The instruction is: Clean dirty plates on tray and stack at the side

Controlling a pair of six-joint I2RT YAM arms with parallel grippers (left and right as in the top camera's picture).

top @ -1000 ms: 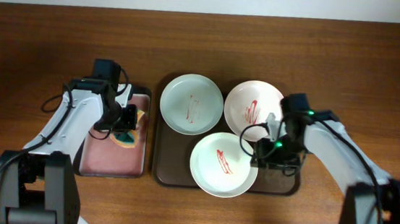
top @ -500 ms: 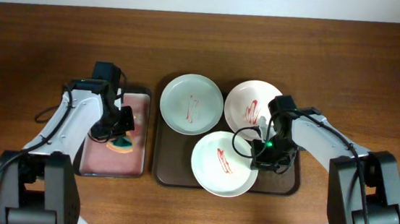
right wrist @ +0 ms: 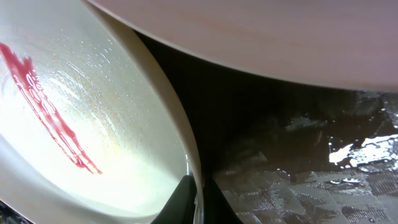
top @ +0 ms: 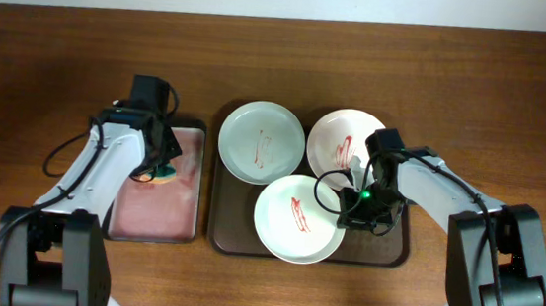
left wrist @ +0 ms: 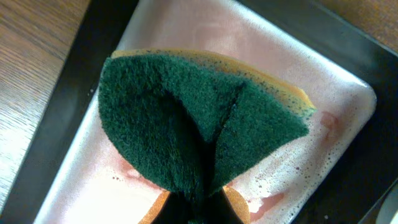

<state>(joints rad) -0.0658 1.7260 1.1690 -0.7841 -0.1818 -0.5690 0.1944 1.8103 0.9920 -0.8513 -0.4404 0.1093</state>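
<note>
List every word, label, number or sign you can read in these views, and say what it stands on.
None is readable in any view.
The plates bear only red smears, not lettering.
The sponge, brown tray and pink tray are unmarked.

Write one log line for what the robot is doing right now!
left claw: shut on sponge, over pink tray | right claw: shut on front plate rim

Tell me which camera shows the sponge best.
Left wrist: the sponge fills the frame, green side up, over the soapy tray. Overhead shows only a sliver beneath the left tool. Right wrist shows a plate, no sponge.
</note>
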